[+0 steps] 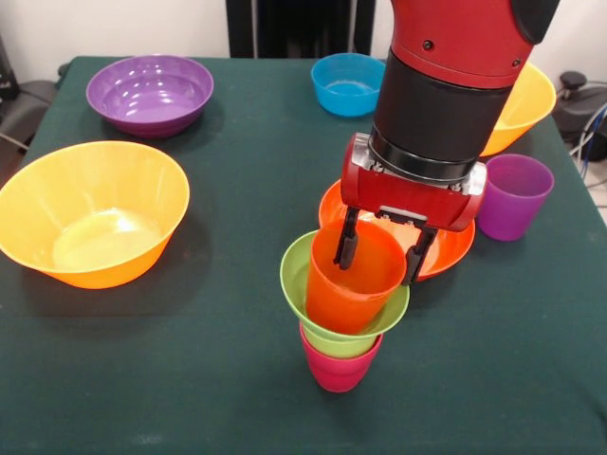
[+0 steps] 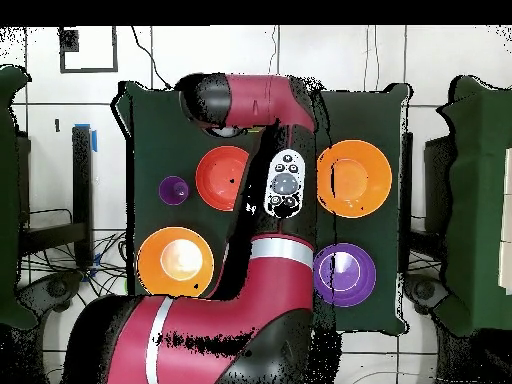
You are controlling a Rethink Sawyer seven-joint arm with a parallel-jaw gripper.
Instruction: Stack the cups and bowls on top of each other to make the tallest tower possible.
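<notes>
In the front view the tower stands at the table's middle front: a crimson cup at the bottom, a wide lime green bowl above it, and an orange-red cup upright inside the bowl. My gripper is open over the tower. One finger hangs inside the orange-red cup and the other is outside its right rim. The purple cup stands alone to the right, and also shows in the overhead view. In the overhead view the arm hides the tower and the gripper.
A red-orange bowl lies just behind the tower. Large orange bowls sit at the left and far right. A purple bowl and a blue bowl stand at the far side.
</notes>
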